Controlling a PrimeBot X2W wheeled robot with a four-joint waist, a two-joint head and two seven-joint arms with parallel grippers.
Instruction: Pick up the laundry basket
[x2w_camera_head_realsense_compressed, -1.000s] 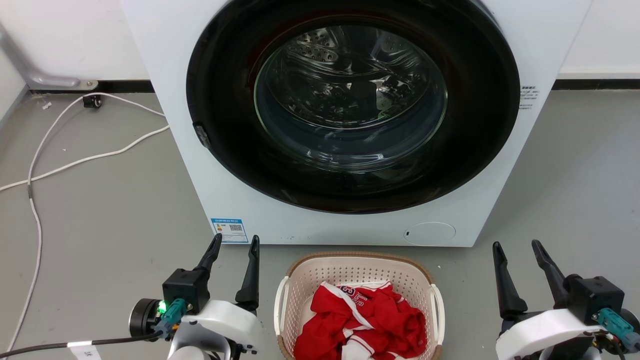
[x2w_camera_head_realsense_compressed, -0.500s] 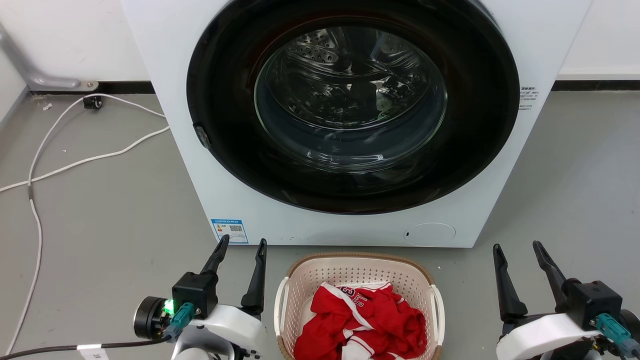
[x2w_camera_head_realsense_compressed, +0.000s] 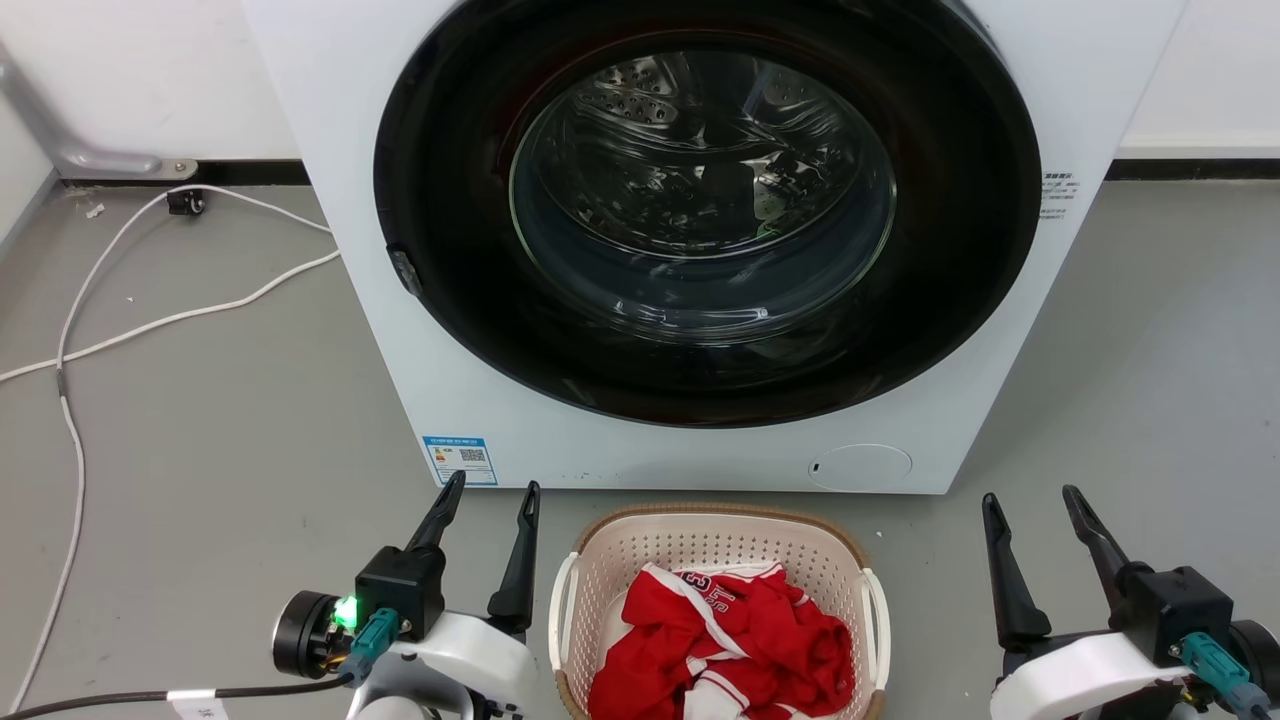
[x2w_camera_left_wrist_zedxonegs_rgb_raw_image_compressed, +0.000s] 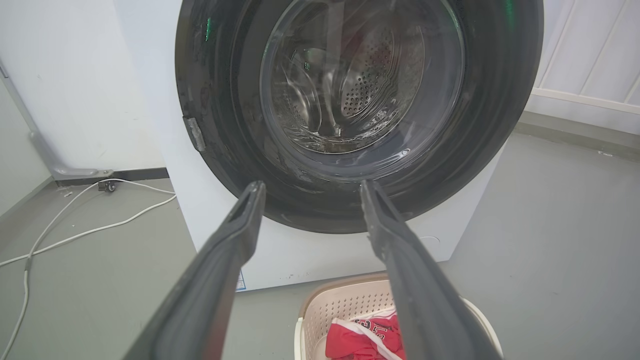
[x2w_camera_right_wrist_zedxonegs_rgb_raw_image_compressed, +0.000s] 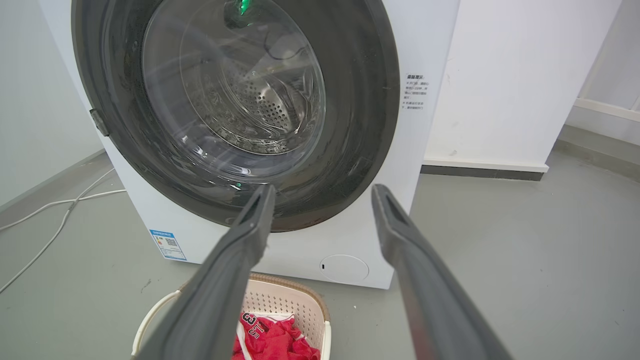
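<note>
Left gripper (x2w_camera_head_realsense_compressed: 495, 483) has edged toward the laundry basket (x2w_camera_head_realsense_compressed: 700, 548); right gripper (x2w_camera_head_realsense_compressed: 1029, 496) sits well apart. Both gape empty, so a lopsided grab could tip it.

Laundry basket (x2w_camera_head_realsense_compressed: 690, 548): cream perforated tub, brown woven-look rim, white handle on each side. Upright on the grey floor (x2w_camera_head_realsense_compressed: 200, 450), just in front of the washer (x2w_camera_head_realsense_compressed: 1010, 400), near centre. Red-and-white garment (x2w_camera_head_realsense_compressed: 740, 640) bunched inside.

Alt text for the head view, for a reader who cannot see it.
A cream laundry basket holding red clothing sits on the grey floor before a white front-loading washer. Both open, the left gripper and right gripper flank it, touching nothing.
</note>
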